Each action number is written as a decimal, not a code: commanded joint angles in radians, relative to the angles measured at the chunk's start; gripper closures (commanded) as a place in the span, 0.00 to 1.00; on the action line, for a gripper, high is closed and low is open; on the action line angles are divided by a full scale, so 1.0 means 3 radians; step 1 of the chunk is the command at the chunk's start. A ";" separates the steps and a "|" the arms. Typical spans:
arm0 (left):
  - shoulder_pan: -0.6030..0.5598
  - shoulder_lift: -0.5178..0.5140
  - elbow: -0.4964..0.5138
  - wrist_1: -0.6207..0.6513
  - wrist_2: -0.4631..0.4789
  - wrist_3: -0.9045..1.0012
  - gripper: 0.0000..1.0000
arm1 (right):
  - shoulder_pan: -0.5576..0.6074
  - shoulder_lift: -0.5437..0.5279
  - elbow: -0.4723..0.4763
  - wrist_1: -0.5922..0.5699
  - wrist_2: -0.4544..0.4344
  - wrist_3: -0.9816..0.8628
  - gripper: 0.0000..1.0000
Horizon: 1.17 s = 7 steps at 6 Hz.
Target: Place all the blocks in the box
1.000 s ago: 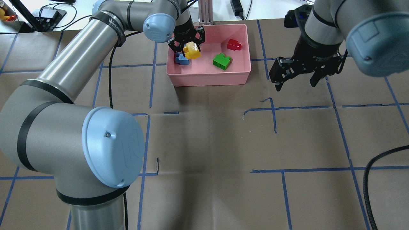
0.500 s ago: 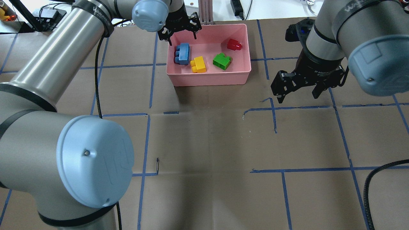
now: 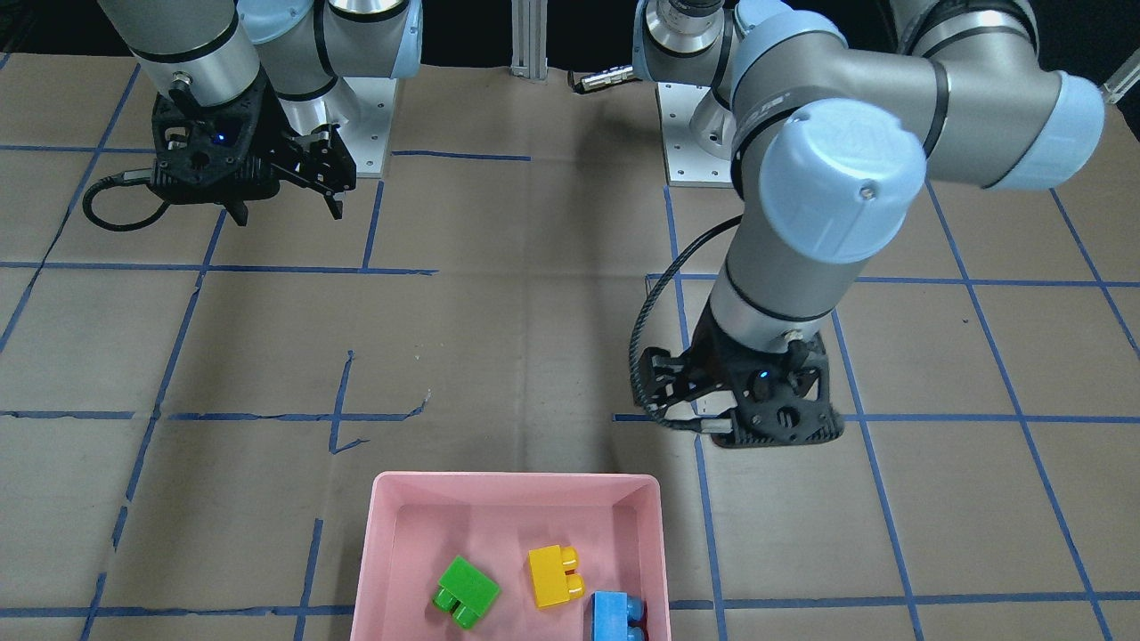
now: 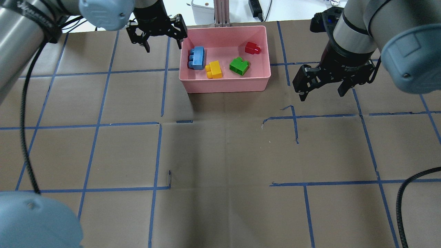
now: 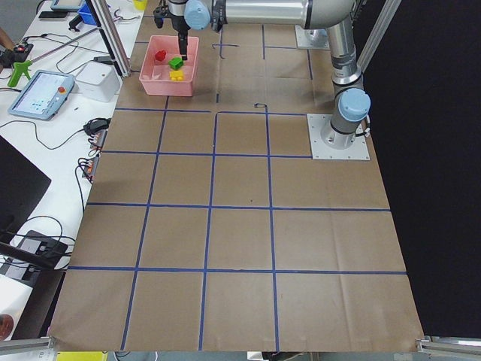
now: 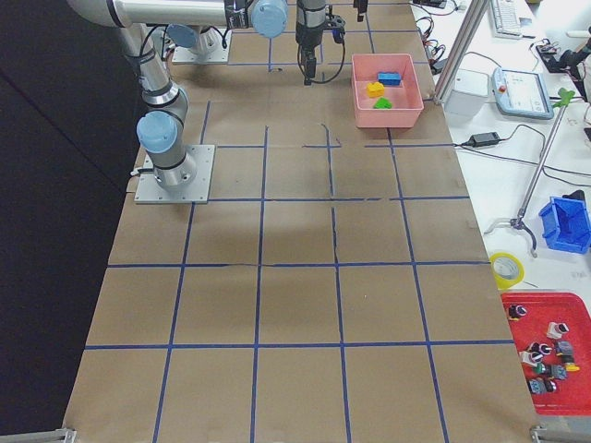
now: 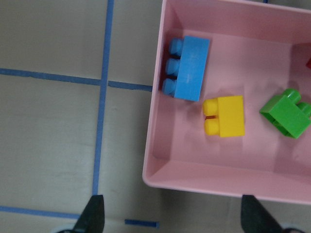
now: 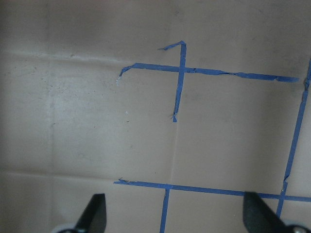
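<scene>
The pink box (image 4: 225,86) stands at the table's far middle. In it lie the blue block (image 4: 197,58), the yellow block (image 4: 214,69), the green block (image 4: 239,65) and the red block (image 4: 252,48). My left gripper (image 4: 164,43) is open and empty, above the table just left of the box's far left corner. Its wrist view looks down on the box wall (image 7: 218,179), the blue block (image 7: 192,68), the yellow block (image 7: 228,116) and the green block (image 7: 287,114). My right gripper (image 4: 322,94) is open and empty over bare paper to the right of the box.
Brown paper with a blue tape grid (image 4: 296,117) covers the table. An aluminium post (image 4: 221,13) stands just behind the box. A black cable (image 4: 401,203) loops at the near right. The front-facing view shows the box rim (image 3: 517,481) at its lower edge.
My left gripper let go of the yellow block, which now lies in the box beside the blue one. The gripper then rose and moved left out of the box. The right gripper hardly moved.
</scene>
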 commanded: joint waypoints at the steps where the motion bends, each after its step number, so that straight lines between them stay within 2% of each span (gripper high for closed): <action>1: 0.0267 0.0886 -0.0857 -0.0013 -0.0035 0.0352 0.01 | -0.0002 0.0009 -0.0006 0.0014 0.0008 0.0007 0.00; 2: 0.0272 0.1108 -0.1068 0.0032 -0.0035 0.0480 0.01 | -0.0003 0.0009 -0.0011 0.0009 0.0009 0.0012 0.00; 3: 0.0262 0.1135 -0.1101 0.0033 -0.0030 0.0476 0.01 | -0.0003 0.0014 0.0009 -0.0002 -0.0002 0.0012 0.00; 7: 0.0262 0.1187 -0.1024 0.0022 -0.0020 0.0481 0.01 | -0.0013 0.0009 -0.0011 -0.0012 0.0014 0.0012 0.00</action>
